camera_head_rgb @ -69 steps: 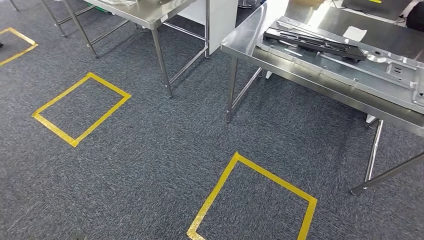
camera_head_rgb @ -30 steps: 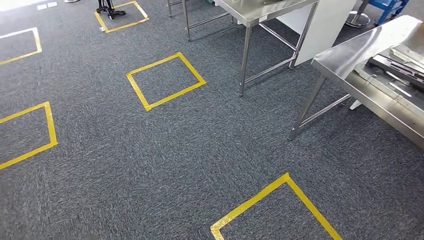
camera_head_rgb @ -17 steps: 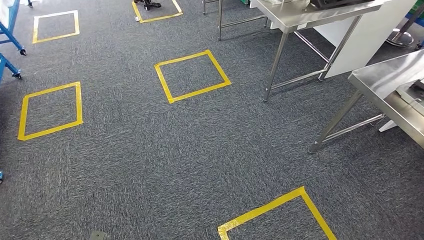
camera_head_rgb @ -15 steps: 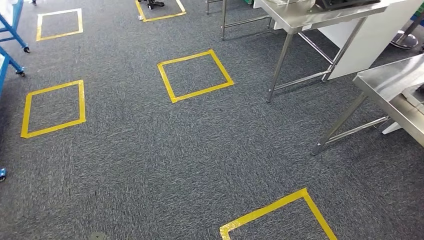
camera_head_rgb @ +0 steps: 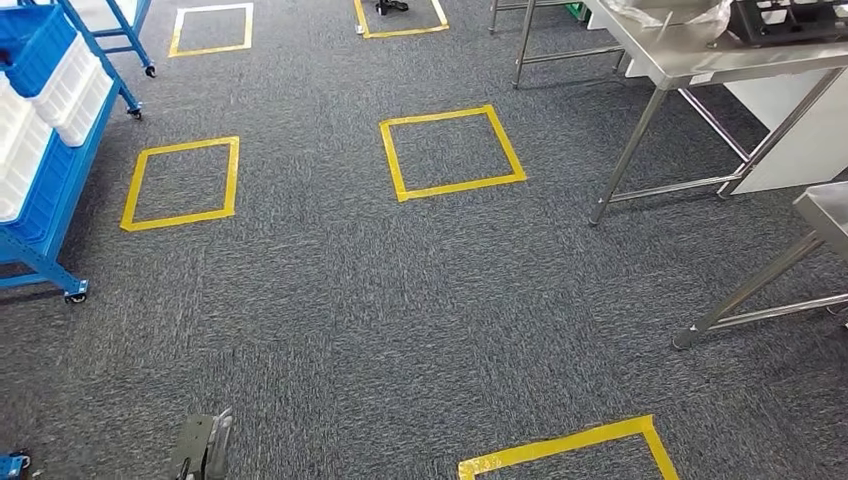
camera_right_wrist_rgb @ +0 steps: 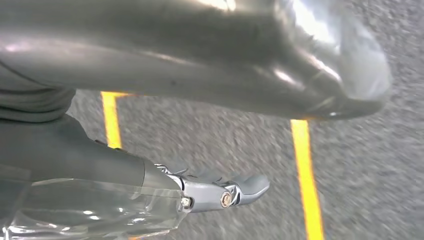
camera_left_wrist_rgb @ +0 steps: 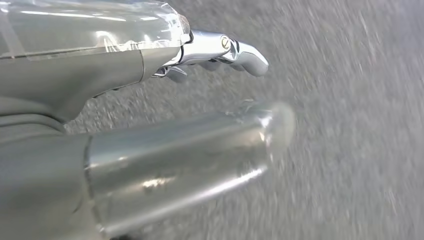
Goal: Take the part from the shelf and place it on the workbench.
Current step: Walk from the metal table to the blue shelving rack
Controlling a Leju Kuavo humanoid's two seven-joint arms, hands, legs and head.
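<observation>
While both arms hang toward the grey carpet (camera_head_rgb: 400,330), the left hand (camera_left_wrist_rgb: 165,100) holds nothing, its thumb and fingers (camera_left_wrist_rgb: 240,50) spread apart over blurred floor. The right hand (camera_right_wrist_rgb: 210,150) is likewise released, fingers apart, above yellow tape lines (camera_right_wrist_rgb: 306,175) on the carpet. On the far left stands a blue wheeled shelf (camera_head_rgb: 55,190) carrying white bins (camera_head_rgb: 75,95) and a blue bin (camera_head_rgb: 30,45); which part is to be taken from it I cannot tell. Yellow tape squares (camera_head_rgb: 452,152) mark the floor between the shelf and the steel counter (camera_head_rgb: 690,50) at the upper right, where a dark tray-like object (camera_head_rgb: 790,20) and a crumpled clear bag (camera_head_rgb: 670,12) rest on top. The corner of another steel counter (camera_head_rgb: 825,205) juts in at the right edge, well apart from the shelf.
</observation>
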